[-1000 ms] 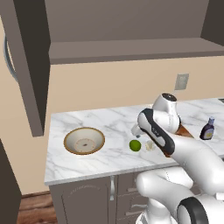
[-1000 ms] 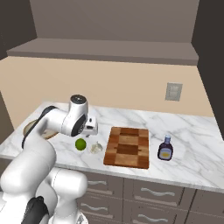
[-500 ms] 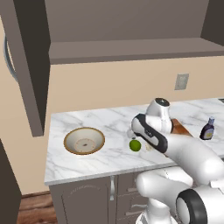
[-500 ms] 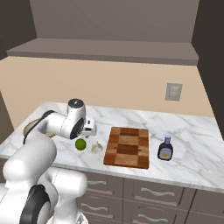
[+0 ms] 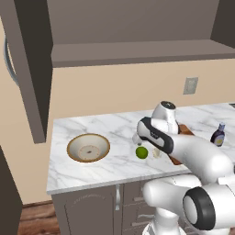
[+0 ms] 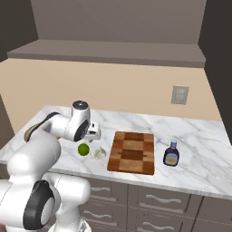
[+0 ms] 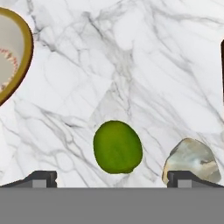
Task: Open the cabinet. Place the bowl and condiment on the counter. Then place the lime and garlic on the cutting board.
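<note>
The cabinet's door (image 5: 30, 69) stands swung open at the left, with its shelf bare. On the marble counter (image 5: 112, 128) sit the tan bowl (image 5: 88, 148), the green lime (image 5: 142, 152) and the pale garlic (image 5: 156, 153) just right of it. The condiment bottle (image 6: 171, 154) stands right of the checkered cutting board (image 6: 132, 152). My gripper (image 6: 93, 131) hangs open just above the lime (image 6: 83, 149). In the hand view the lime (image 7: 117, 147) lies between my fingertips (image 7: 41, 178), the garlic (image 7: 191, 159) is by the right one, and the bowl's rim (image 7: 17, 57) is at the left.
A wall outlet (image 6: 180, 95) sits on the beige backsplash. Lower cabinets with short handles (image 6: 154, 198) run under the counter. The counter's front edge (image 5: 114, 176) lies close to the lime. My arm hides most of the cutting board in the left base view.
The hand has shifted slightly toward the bowl side and now sits over the lime. The jaws stayed open; bowl, lime, garlic and bottle have not moved.
</note>
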Motion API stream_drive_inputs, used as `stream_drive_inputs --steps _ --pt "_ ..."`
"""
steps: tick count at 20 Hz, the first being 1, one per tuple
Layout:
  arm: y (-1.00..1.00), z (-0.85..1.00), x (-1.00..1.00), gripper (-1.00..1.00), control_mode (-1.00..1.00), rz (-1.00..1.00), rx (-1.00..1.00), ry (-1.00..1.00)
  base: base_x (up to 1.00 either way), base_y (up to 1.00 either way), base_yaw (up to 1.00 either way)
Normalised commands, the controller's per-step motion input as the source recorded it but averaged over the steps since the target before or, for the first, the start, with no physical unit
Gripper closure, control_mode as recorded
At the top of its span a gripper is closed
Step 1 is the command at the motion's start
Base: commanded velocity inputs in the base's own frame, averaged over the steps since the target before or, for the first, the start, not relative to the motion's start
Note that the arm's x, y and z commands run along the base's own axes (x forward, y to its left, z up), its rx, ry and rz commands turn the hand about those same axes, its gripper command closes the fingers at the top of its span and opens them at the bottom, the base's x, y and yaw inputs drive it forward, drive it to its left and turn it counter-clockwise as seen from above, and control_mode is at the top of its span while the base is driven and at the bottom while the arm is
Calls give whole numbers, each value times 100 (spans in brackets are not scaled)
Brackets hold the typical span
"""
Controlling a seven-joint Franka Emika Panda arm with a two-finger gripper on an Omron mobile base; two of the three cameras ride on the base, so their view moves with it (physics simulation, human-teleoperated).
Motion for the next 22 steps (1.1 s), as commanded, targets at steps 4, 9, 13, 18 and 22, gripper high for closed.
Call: stream_drive_inputs --steps 4,9,13,18,22 --pt "0 -23 0 -100 -100 0 0 3 0 0 0" --pt "0 -31 0 -100 -100 0 0 0 0 0 0" --pt "0 -25 0 -100 -100 0 0 0 0 0 0" --pt "0 -20 0 -100 -100 0 0 0 0 0 0" --pt "2 -14 0 -100 -100 0 0 0 0 0 0"
